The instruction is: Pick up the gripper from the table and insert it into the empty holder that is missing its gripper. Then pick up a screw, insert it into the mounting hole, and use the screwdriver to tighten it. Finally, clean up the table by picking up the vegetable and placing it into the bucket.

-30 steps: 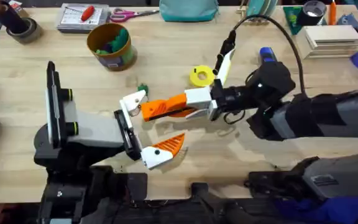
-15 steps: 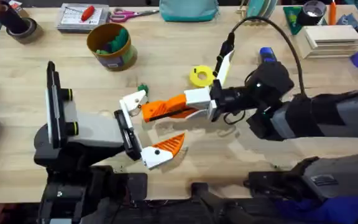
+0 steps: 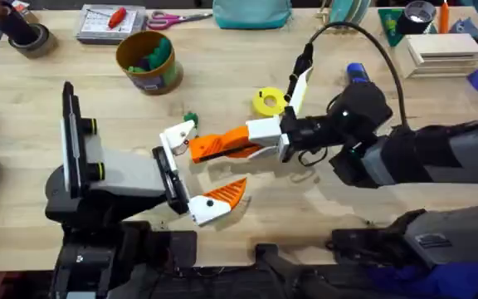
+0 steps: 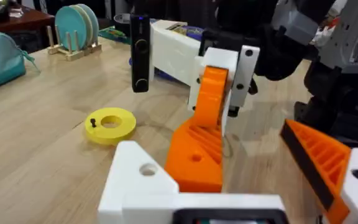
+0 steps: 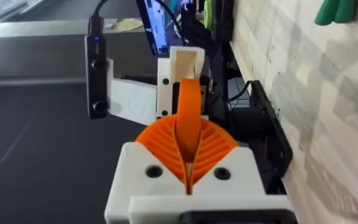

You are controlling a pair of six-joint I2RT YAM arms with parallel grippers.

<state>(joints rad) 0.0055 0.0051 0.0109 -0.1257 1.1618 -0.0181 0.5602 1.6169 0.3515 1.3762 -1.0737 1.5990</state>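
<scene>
Right gripper (image 3: 222, 146) at frame centre, pads pressed together on the orange fingertip (image 3: 210, 147); fingertip tip sits at the empty holder (image 3: 178, 134) on the left gripper (image 3: 196, 173). Left gripper spread, one orange pad only. Vegetable (image 3: 191, 118) just above holder on the surface (image 3: 222, 75). Bucket (image 3: 147, 61) upper left; screwdriver (image 3: 357, 73) upper left too.

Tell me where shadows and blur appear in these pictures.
Overhead: the right arm is large and soft, and throws a soft shadow on the table. Left wrist: the yellow ring is fairly sharp, the nearest white mount soft. Right wrist: the room behind is dark.
</scene>
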